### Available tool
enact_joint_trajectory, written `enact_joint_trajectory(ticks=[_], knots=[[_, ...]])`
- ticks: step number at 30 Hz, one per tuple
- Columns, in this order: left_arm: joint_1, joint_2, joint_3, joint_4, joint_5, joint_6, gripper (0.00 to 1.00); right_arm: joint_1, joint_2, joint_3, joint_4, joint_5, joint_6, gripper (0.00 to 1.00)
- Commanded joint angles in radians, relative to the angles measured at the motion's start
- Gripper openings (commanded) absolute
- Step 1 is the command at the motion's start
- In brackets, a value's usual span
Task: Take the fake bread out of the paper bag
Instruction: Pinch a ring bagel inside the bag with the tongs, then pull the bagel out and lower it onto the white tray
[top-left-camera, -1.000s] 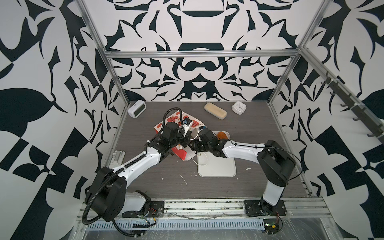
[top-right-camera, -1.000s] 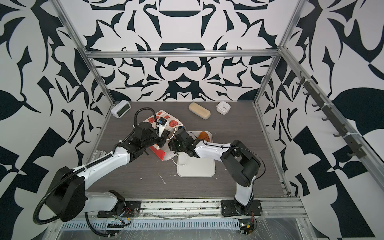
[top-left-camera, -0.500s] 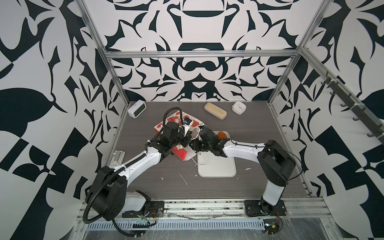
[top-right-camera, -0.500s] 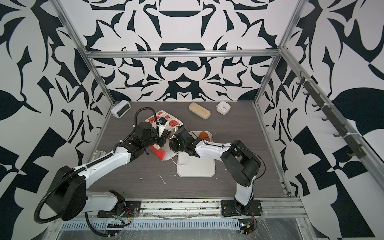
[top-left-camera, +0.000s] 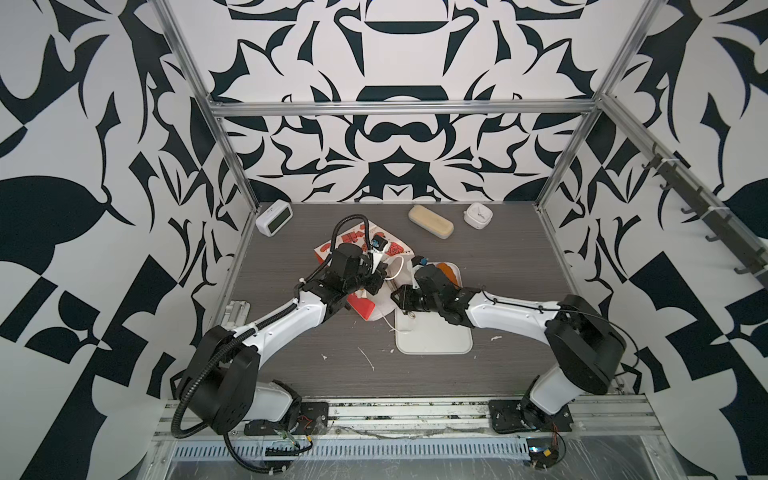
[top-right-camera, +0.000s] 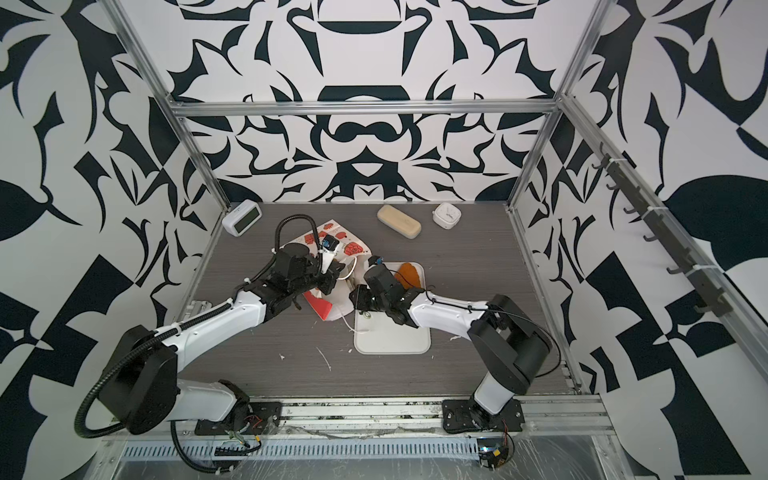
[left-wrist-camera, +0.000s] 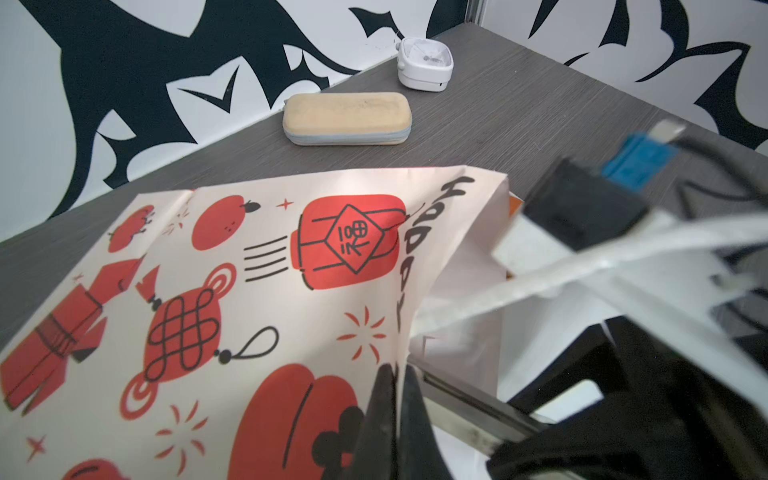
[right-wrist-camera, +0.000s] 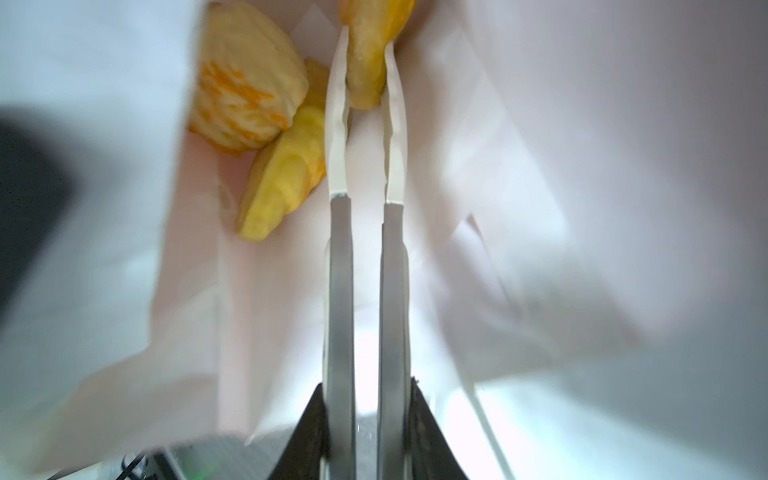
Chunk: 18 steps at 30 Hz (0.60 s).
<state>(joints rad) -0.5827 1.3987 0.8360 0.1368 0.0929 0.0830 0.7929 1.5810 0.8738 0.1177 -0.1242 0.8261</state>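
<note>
The paper bag (top-left-camera: 360, 242) lies on its side on the table, its printed white and red face up. My left gripper (left-wrist-camera: 397, 370) is shut on the bag's rim and holds the mouth up. My right gripper (right-wrist-camera: 366, 39) reaches deep into the white inside of the bag and is shut on a golden piece of fake bread (right-wrist-camera: 368, 75). A striped croissant (right-wrist-camera: 249, 104) and another yellow pastry (right-wrist-camera: 286, 183) lie beside it in the bag. A darker brown pastry (top-left-camera: 449, 272) rests on the white tray (top-left-camera: 436, 343). In both top views the right fingers are hidden inside the bag.
A beige oblong case (top-left-camera: 430, 221) and a small white clock (top-left-camera: 478, 215) stand at the back. A digital clock (top-left-camera: 274, 217) sits in the back left corner. White scraps (top-left-camera: 368, 359) lie on the table in front of the tray.
The right gripper's jaws have closed on the pastry inside the bag. The right arm has drawn back a little to the right, the left arm has hardly moved, and the left grip on the bag is unchanged.
</note>
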Motion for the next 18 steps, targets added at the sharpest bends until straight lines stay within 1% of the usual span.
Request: enact_joint_trajectory(ticks=[1, 6, 11, 12, 18], knots=[[0.005, 0.026, 0.046, -0.003, -0.019, -0.018, 0.0, -0.006, -0.096, -0.019, 0.004, -0.012, -0.001, 0.2], [0.006, 0.048, 0.063, 0.008, -0.04, -0.025, 0.0, 0.003, -0.198, -0.076, -0.059, -0.016, -0.001, 0.2], [0.006, 0.061, 0.077, 0.013, -0.078, -0.035, 0.0, 0.009, -0.303, -0.141, -0.131, -0.075, -0.013, 0.2], [0.006, 0.063, 0.08, 0.014, -0.083, -0.038, 0.0, 0.009, -0.331, -0.147, -0.17, -0.082, -0.025, 0.2], [0.009, 0.078, 0.093, 0.012, -0.122, -0.057, 0.0, 0.011, -0.58, -0.217, -0.296, -0.088, -0.057, 0.19]])
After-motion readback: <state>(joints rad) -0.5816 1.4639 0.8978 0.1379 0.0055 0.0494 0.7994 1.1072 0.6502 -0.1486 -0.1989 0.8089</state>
